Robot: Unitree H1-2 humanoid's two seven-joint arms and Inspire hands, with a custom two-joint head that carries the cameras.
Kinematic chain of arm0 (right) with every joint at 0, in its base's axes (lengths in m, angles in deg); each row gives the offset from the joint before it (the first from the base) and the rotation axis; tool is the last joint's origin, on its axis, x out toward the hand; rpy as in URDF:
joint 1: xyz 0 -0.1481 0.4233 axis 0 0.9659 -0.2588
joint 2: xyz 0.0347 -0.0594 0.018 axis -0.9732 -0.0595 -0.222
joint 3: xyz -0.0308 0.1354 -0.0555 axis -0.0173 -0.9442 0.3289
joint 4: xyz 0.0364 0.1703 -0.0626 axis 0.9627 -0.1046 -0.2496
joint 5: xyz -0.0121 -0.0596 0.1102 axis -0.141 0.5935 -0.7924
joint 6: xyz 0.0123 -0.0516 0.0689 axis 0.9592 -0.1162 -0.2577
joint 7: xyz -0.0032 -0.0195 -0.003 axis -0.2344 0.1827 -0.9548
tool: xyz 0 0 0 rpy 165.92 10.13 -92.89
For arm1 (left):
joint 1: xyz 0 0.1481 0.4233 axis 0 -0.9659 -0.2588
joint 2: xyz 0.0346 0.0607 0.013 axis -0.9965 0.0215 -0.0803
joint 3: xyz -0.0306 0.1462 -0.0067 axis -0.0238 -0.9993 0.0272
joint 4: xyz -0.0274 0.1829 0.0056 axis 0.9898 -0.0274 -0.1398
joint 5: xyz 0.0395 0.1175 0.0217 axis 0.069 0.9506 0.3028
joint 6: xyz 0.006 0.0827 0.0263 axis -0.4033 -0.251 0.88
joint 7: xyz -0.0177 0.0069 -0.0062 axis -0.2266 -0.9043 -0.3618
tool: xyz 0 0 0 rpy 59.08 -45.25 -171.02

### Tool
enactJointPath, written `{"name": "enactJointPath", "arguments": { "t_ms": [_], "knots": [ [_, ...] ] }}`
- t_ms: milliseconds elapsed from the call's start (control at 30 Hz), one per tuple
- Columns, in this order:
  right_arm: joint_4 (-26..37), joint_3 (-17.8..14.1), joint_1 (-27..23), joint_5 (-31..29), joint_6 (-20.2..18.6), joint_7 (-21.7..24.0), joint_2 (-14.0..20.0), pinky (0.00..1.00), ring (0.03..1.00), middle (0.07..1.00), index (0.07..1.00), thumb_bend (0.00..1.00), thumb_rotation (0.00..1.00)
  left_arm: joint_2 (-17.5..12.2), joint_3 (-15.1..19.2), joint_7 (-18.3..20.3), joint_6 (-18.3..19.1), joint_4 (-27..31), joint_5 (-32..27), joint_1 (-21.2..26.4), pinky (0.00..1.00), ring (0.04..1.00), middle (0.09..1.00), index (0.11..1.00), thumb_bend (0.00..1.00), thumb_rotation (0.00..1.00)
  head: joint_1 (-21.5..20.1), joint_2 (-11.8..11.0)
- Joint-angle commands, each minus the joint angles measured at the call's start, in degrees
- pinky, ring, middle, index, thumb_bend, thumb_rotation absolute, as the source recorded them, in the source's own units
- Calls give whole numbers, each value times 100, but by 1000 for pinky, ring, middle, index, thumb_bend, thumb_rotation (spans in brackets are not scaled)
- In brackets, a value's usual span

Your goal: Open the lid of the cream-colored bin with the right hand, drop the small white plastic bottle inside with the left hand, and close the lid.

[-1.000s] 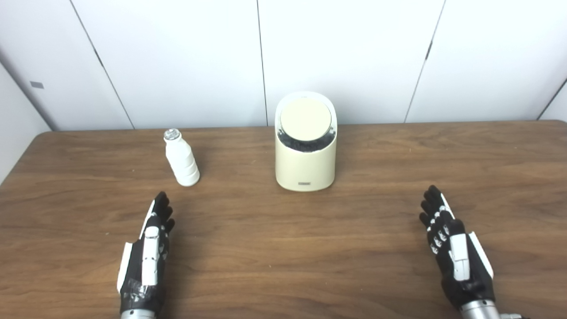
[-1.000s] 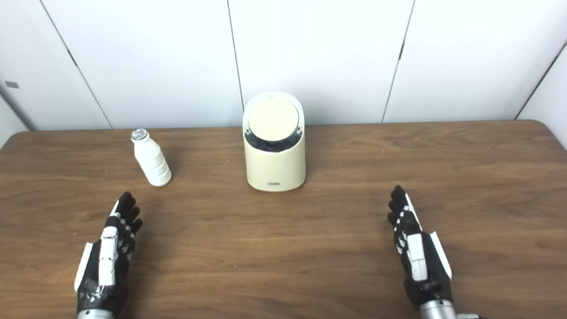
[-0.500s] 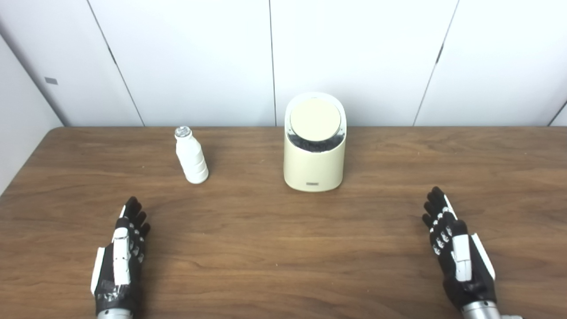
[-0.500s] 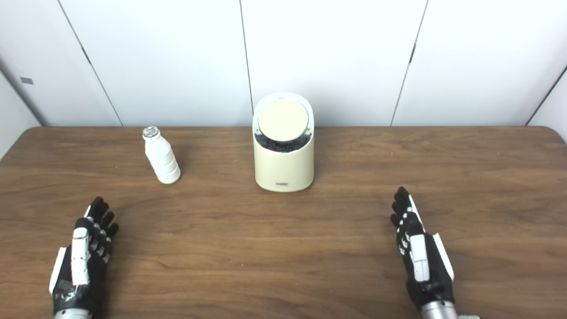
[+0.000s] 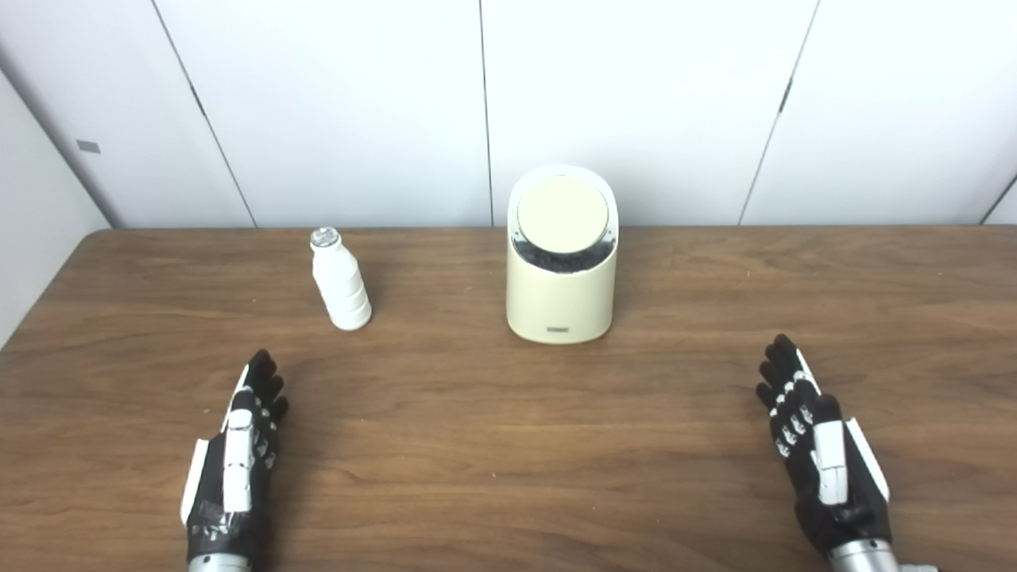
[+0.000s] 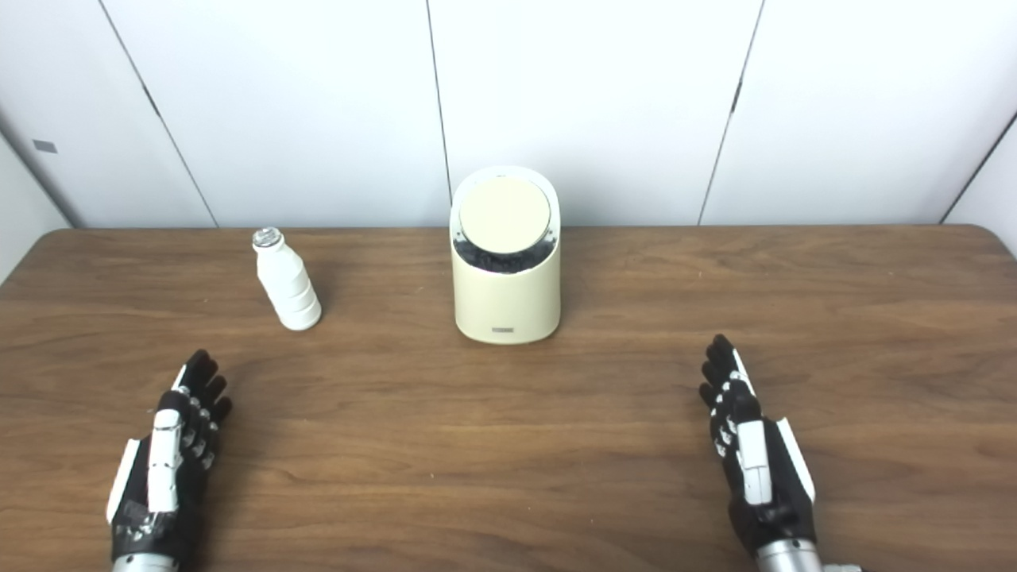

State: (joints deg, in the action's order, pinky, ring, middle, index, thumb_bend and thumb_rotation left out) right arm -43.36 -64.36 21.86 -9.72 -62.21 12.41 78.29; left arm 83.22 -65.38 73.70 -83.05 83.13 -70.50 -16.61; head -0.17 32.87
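a wide desk (image 5: 508, 445) of dark brown wood with visible grain fills the lower part of both views, its far corners rounded. behind it stands a white wall (image 5: 636, 103) made of flat panels, with thin dark seams between them. a small grey mark (image 5: 88, 146) sits on the left panel.

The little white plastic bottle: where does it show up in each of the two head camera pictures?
Left eye view: the small white plastic bottle stands upright, left of centre, left of the cream-colored bin.
Right eye view: the same bottle sits further left in the picture.
Shared landmark: the bin, to the bottle's right on the wooden table.
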Motion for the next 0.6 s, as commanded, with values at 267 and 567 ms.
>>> {"name": "enactJointPath", "arguments": {
  "t_ms": [267,567],
  "knots": [
    [257,2,-33,162,183,-25,-1,1000,1000,1000,1000,748,996,-96,-37,20,-241,204,94,-106,1000,1000,1000,1000,418,1000,-101,1],
    [633,61,-372,1135,-231,-257,70,935,988,990,999,719,843,-55,-99,-38,-171,248,262,-117,1000,1000,1000,1000,440,1000,-203,-102]
  ]
}}
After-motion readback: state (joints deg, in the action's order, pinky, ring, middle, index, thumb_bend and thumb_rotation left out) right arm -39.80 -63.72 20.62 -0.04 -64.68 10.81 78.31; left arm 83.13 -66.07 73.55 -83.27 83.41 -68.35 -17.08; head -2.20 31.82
